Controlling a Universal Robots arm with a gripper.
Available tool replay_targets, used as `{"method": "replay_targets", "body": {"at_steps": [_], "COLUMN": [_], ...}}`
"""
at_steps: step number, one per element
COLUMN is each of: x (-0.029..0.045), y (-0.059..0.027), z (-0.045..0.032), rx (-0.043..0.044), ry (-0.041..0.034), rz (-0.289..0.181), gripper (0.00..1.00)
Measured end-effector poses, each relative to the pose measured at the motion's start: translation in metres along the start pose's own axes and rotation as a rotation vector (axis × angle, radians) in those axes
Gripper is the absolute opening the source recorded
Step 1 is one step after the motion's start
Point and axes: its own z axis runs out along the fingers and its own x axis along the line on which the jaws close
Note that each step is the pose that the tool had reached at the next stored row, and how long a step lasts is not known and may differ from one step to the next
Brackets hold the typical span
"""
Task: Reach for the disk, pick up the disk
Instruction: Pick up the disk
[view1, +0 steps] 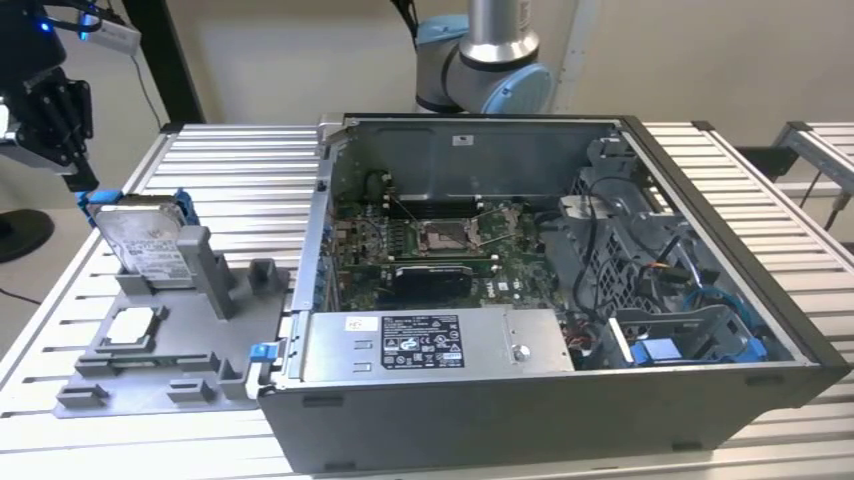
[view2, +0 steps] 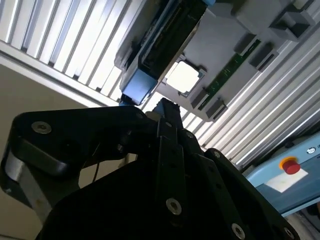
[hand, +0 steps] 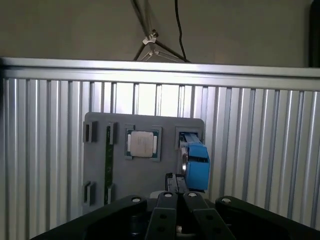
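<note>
Progress: pretty much the reach stage. Nothing had been gripped and the disk hadn't been lifted, so the whole pick-up was left to be done.

Disk: the flat silver metal hard drive with a white label and a blue plastic bracket (view1: 144, 245) was stood on edge in a slot of the grey moulded fixture plate (view1: 187, 390), next to a grey post, on the exterior view's left.

Gripper: the black two-finger gripper (view1: 80, 172) was held just above the disk's upper corner on the exterior view's left, right by the blue bracket.

Fingers: pressed together with nothing clamped between them, as far as could be judged from both wrist views, where they were seen from behind as dark bars meeting at a tip.

Disk vs fingers: in the first wrist view the disk was seen edge-on, with its blue end just beyond the fingertips and slightly off to one side of them. In the second wrist view the same blue corner was found just past the tip. So the disk was lined up near the fingers but not taken between them.

Neighbours: a small square white-topped chip (view1: 134, 325) was seated in the same plate, near the disk. The big open grey computer case (view1: 534, 420) was parked just beside the plate on the exterior view's right. Everything was laid out on a slatted aluminium table (view1: 240, 160).
</note>
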Motion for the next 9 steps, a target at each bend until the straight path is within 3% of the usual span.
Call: {"method": "replay_targets", "body": {"at_steps": [9], "x": [0.0000], "y": [0.0000], "z": [0.0000], "rx": [0.0000], "ry": [0.0000], "rz": [-0.001], "gripper": [1.00]}}
